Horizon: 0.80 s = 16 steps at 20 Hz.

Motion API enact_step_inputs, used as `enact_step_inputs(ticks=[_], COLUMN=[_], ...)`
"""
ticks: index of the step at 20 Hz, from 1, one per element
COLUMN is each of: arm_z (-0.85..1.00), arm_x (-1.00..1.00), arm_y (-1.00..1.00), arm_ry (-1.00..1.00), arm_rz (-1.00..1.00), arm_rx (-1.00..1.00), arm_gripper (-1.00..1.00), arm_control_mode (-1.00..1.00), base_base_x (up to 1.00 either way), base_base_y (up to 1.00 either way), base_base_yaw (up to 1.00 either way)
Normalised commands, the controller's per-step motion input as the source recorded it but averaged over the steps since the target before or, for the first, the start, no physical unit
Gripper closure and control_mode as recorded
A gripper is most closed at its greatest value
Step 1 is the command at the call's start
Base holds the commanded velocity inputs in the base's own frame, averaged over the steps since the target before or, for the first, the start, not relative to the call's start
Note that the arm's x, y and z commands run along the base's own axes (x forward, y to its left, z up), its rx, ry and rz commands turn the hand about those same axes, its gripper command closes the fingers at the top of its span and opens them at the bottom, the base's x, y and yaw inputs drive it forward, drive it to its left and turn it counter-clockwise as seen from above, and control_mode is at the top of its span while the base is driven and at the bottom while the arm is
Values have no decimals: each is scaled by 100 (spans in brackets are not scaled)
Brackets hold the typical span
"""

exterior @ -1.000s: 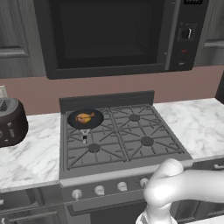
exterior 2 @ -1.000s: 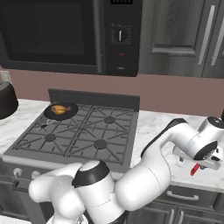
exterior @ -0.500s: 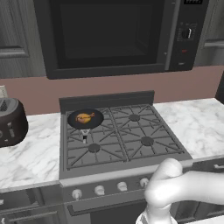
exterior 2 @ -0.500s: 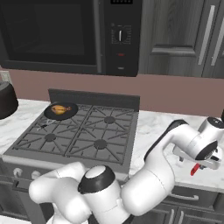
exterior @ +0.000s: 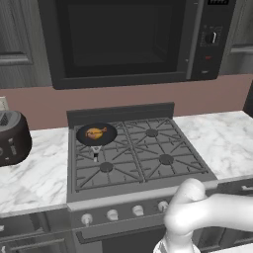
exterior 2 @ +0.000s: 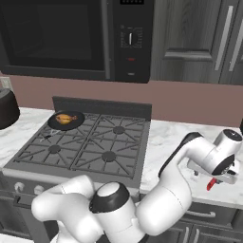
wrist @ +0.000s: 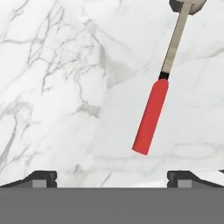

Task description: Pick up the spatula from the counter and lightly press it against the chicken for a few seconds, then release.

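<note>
The gripper (wrist: 113,178) hangs over the marble counter (wrist: 57,87), fingers spread wide, holding nothing. The spatula (wrist: 151,116) lies flat just ahead, red handle nearest, seemingly not touched. The chicken (exterior: 95,133) sits in a pan (exterior: 109,139) on a rear burner of the stove (exterior: 148,158), well apart.

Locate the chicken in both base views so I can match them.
Left base view: chicken in the pan, back-left burner of the stove, left of centre.
Right base view: chicken in the same pan, far left, mid-height.
Shared landmark: the microwave above the stove.
</note>
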Motion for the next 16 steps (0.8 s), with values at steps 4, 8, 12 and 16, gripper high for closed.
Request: enact_step_inputs(ticks=[4, 8, 12, 16], arm_z=[-13, -12, -11, -11], arm_x=[16, 17, 15, 13], arm_y=[-8, -13, -15, -16], arm_ry=[1, 1, 0, 0], arm_rz=[0, 0, 0, 0], arm_rx=[0, 0, 0, 0], arm_gripper=[-100, -100, -100, -100], arm_control_mode=[-100, -100, -100, -100], base_base_x=[0, 0, 0, 0], base_base_y=[0, 0, 0, 0], base_base_yaw=[0, 0, 0, 0])
